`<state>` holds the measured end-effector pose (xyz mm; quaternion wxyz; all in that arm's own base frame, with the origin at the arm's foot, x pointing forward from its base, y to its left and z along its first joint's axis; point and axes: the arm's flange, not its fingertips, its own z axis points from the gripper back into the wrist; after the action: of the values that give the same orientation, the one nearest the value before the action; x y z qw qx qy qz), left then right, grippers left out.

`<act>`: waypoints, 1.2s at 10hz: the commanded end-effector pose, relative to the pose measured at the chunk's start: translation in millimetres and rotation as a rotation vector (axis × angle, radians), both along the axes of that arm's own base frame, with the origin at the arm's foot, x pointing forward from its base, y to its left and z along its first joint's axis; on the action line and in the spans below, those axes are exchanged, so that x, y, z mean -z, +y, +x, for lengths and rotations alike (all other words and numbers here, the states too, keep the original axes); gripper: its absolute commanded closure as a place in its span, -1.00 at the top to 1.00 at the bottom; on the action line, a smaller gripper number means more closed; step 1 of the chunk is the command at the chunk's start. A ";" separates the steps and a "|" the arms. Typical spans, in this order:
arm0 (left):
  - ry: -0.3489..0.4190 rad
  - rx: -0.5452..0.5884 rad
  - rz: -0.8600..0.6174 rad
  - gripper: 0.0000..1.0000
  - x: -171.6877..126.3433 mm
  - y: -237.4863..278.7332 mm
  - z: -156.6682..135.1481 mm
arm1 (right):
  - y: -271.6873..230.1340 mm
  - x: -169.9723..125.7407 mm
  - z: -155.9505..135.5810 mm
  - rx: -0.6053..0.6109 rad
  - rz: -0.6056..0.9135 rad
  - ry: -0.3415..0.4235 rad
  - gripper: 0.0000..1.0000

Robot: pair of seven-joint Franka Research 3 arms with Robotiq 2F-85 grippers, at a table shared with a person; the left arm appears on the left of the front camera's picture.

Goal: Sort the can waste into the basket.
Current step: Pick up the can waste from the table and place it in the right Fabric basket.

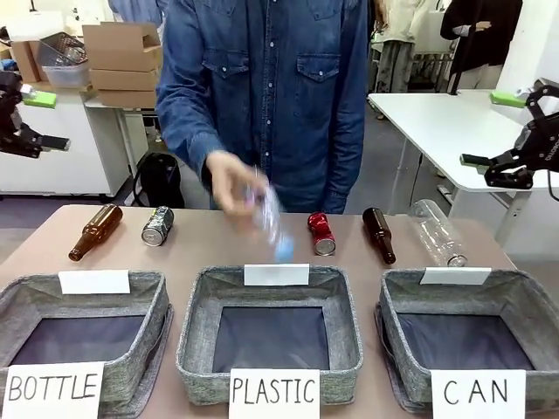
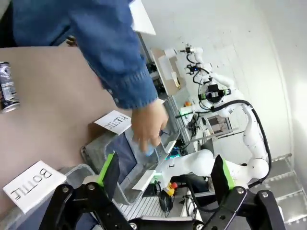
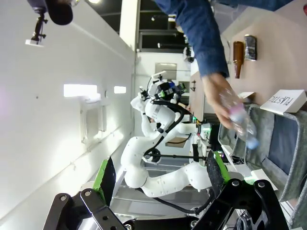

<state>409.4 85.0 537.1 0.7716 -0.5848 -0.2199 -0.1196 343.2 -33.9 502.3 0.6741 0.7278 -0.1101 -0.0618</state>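
On the brown table [image 1: 201, 249], the red can [image 1: 321, 234] lay near centre, the dark can [image 1: 158, 225] at left, and the CAN basket [image 1: 515, 292] at lower right. The left gripper [image 1: 48, 120] and right gripper [image 1: 489, 129] hung wide open at the upper corners.

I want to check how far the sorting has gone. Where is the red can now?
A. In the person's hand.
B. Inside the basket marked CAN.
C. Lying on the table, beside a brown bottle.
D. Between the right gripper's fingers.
C: the red can lies on the table beside a brown bottle, on the far side of the PLASTIC basket.
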 end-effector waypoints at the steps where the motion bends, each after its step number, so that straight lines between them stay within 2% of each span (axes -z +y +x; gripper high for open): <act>1: 0.012 -0.084 0.037 1.00 -10.6 19.2 -36.8 | 0.5 -4.9 0.0 -0.007 0.003 0.014 1.00; 4: 0.000 -0.095 0.075 1.00 -8.4 20.2 -44.6 | 0.5 -4.9 0.0 -0.007 0.003 0.014 1.00; 6: 0.019 -0.048 0.096 1.00 -6.8 8.4 -28.3 | 0.5 -4.9 0.0 -0.007 0.003 0.014 1.00; 9: 0.104 -0.014 0.164 1.00 -0.3 -5.3 8.6 | 0.5 -4.9 0.0 -0.007 0.003 0.014 1.00; 12: 0.080 -0.086 0.125 1.00 -3.4 18.5 -14.7 | 0.5 -4.9 0.0 -0.007 0.003 0.014 1.00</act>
<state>412.7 93.3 533.2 0.8174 -0.5320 -0.2008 -0.0922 343.1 -34.1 502.3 0.6740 0.7279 -0.1101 -0.0618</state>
